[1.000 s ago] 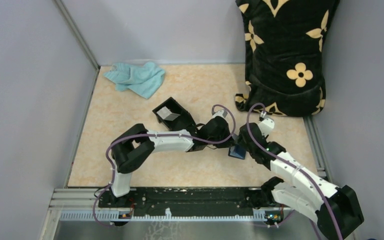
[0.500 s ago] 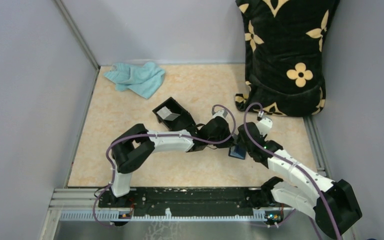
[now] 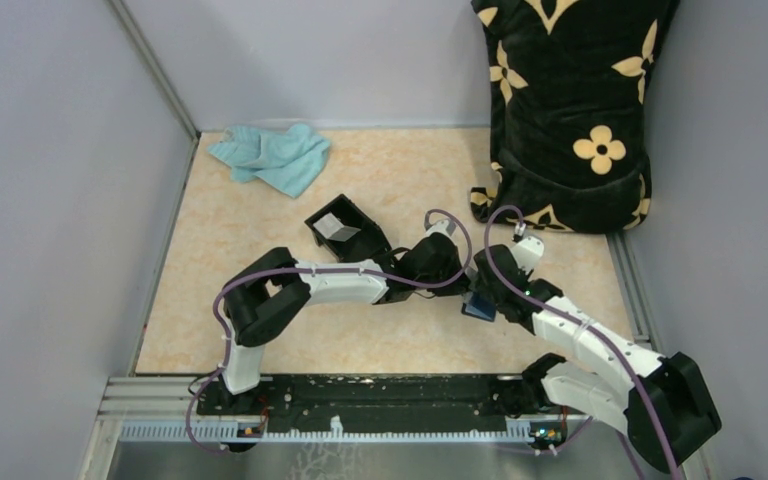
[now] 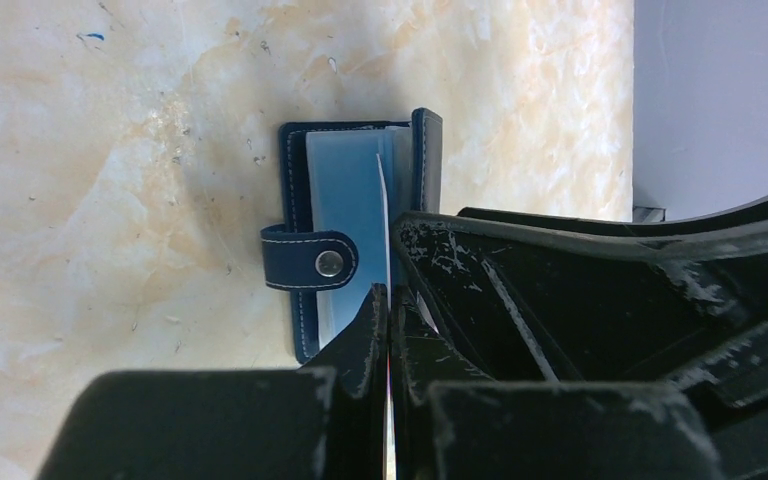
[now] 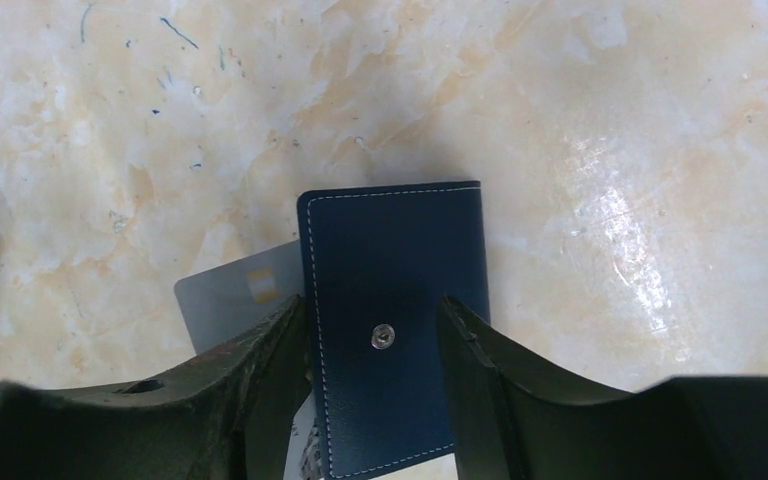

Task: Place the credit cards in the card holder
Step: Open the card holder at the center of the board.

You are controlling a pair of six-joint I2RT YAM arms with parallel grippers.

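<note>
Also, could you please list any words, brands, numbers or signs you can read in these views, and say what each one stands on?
No text can be read anywhere.
Grey card: a gold chip patch shows, but no legible print.
Card holder: plain stitching and a silver snap, no brand.
Black bag: flower pattern only, no letters.

My overhead view is bright, even and sharp; shadows on the glossy cream marbled tabletop [image 3: 260, 230] are faint. On the right wrist view glare whitens that surface at right, and soft shadow rims the navy-blue stitched card holder [image 5: 390, 260]. Left wrist: the thin pale credit card [image 4: 381, 215] shows as a bright edge-on line.
</note>
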